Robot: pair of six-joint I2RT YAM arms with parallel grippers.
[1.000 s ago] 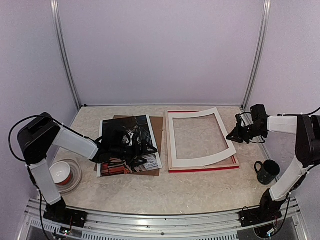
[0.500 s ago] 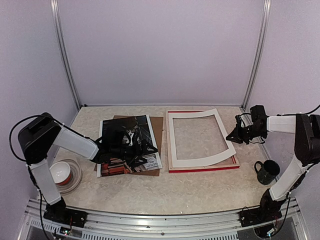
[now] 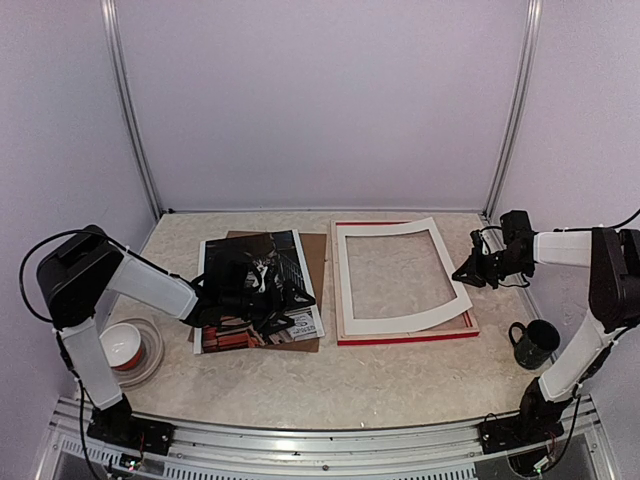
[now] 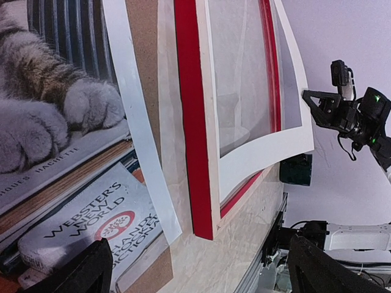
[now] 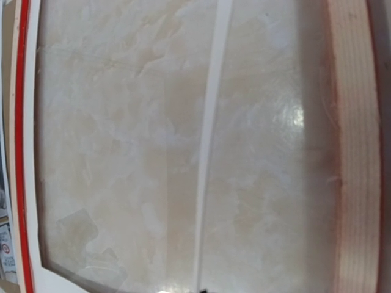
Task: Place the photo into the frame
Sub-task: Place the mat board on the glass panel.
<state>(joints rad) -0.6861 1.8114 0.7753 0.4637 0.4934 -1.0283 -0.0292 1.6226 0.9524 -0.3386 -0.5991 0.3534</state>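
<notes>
The photo [image 3: 225, 258], a cat on books, lies on the left on the brown backing board [image 3: 316, 250]. My left gripper [image 3: 262, 295] sits low over its near right part, with its fingers spread wide. In the left wrist view [image 4: 201, 264] the cat's paws and the books of the photo [image 4: 49, 91] fill the left. The frame [image 3: 405, 338] lies flat on the right, showing its red edge [image 4: 189, 122]. A white mat board [image 3: 400, 323] lies on it. My right gripper [image 3: 466, 271] pinches the mat's right edge and holds it raised and bowed [image 4: 263, 155]. The right wrist view shows that edge as a thin line [image 5: 208, 152] over the glass, with the frame's wood [image 5: 351, 152] on the right.
A dark green mug [image 3: 535, 343] stands near the right arm's base, just off the frame's near right corner. A bowl on a plate [image 3: 122, 345] sits at the left by the left arm. Purple walls close in the table on three sides.
My right gripper has stayed still with the mat's edge. The left arm and the photo have not moved.
</notes>
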